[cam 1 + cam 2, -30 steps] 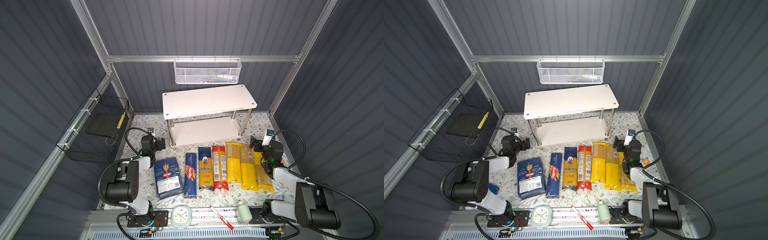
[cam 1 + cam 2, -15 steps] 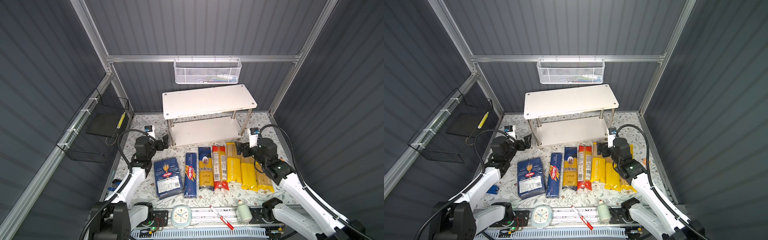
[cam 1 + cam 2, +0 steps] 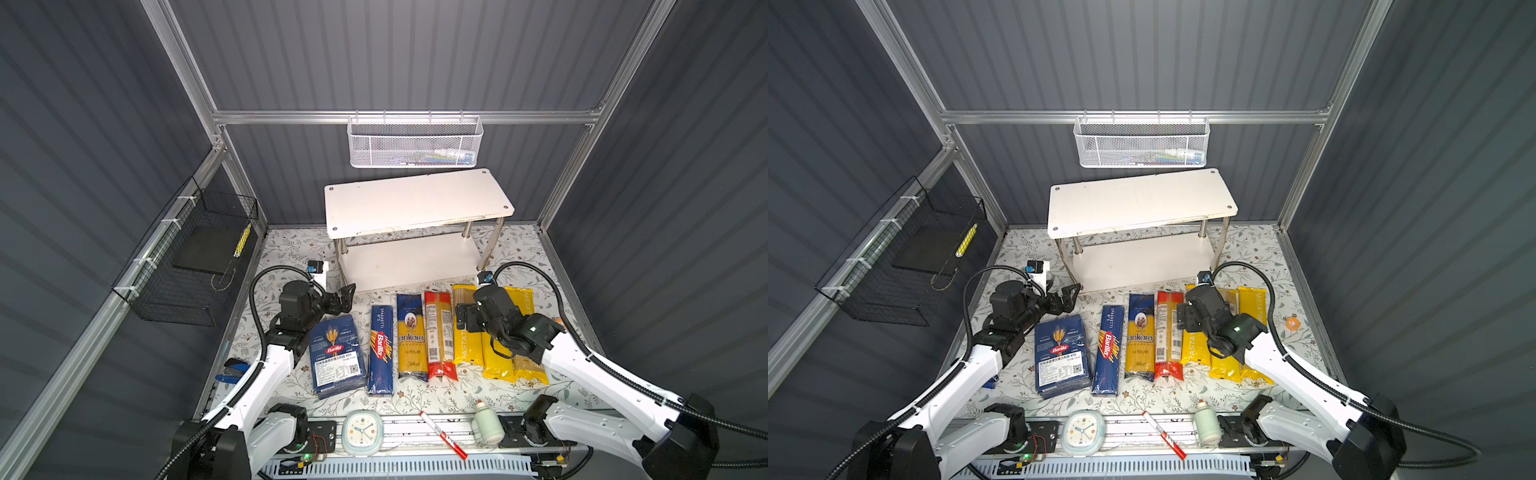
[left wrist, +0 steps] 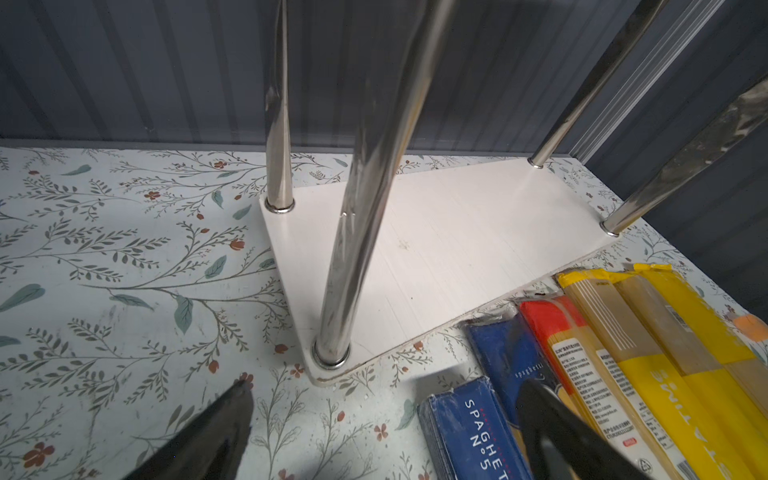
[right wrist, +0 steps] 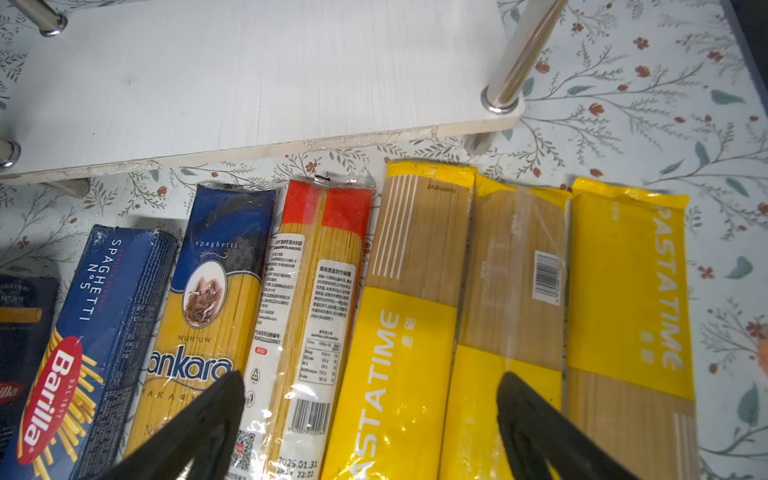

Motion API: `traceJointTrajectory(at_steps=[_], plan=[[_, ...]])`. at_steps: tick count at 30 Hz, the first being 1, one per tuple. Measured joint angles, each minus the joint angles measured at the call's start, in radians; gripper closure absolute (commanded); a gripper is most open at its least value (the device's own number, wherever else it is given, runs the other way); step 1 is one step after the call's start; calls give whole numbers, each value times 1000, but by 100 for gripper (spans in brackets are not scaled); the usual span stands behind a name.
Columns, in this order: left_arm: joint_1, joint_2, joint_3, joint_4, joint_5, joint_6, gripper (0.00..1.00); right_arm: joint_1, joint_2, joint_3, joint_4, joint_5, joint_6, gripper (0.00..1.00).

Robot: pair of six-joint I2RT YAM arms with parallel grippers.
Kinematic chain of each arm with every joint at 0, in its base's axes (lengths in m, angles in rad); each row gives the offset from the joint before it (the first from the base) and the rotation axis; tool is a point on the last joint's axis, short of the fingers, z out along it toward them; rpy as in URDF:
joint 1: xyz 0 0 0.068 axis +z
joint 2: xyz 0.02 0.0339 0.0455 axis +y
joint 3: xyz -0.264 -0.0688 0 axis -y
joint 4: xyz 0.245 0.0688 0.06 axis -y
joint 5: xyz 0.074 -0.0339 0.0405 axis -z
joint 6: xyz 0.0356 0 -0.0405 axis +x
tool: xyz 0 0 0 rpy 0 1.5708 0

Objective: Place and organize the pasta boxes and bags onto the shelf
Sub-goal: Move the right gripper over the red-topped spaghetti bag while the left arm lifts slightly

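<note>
Your seven packs lie flat in one close row on the desk (image 3: 291, 249), just in front of the shelf (image 3: 415, 203). From the left they are the wide Barilla box (image 3: 336, 357), the narrow Barilla box (image 3: 381, 351), the ankara bag (image 3: 411, 336), the red-and-clear bag (image 3: 438, 336) and three Pastatime bags (image 3: 496, 365).

The right wrist view shows only a thin strip of floral desk between the bags' far ends and the chipped front edge of the lower board. The two boxes end a little further back from that edge. You have open desk left of the shelf, and a narrower band right of the yellow bags, where a small orange object (image 3: 1291, 323) lies. Along the near edge sit an alarm clock (image 3: 362, 430), a marker (image 3: 442, 434) and a small bottle (image 3: 487, 424).

Your left hand (image 3: 347, 296) has its fingers apart and holds nothing. It is over the desk beyond the wide box, near the shelf's left front leg, which the left wrist view shows straight ahead. Your right hand (image 3: 462, 318) is also spread and holds nothing, above the red-and-clear bag and the nearest Pastatime bag.

Only the top views show the upper board. The right wrist view shows most clearly the ankara portrait, the white label on the red-and-clear bag and a barcode on the middle Pastatime bag.
</note>
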Motion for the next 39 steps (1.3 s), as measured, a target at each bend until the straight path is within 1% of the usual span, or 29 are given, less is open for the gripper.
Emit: traceJointTrajectory(at_steps=[3, 5, 13, 23, 28, 33, 39], plan=[[0, 6, -35, 16, 3, 0, 1, 22, 34, -17, 34, -8, 85, 5], [0, 16, -54, 36, 14, 0, 1, 37, 69, -16, 40, -5, 121, 5], [0, 75, -105, 117, 38, 1, 1, 84, 217, 8, 40, -3, 192, 5], [0, 104, -130, 178, 45, 14, 1, 101, 354, 11, 115, -47, 236, 5], [0, 104, -131, 188, 49, 20, 1, 101, 382, 15, 137, -56, 222, 6], [0, 101, -133, 202, 53, 21, 1, 101, 439, 70, 129, -64, 206, 8], [0, 95, -137, 203, 58, 25, 1, 113, 452, 68, 137, -76, 209, 8]])
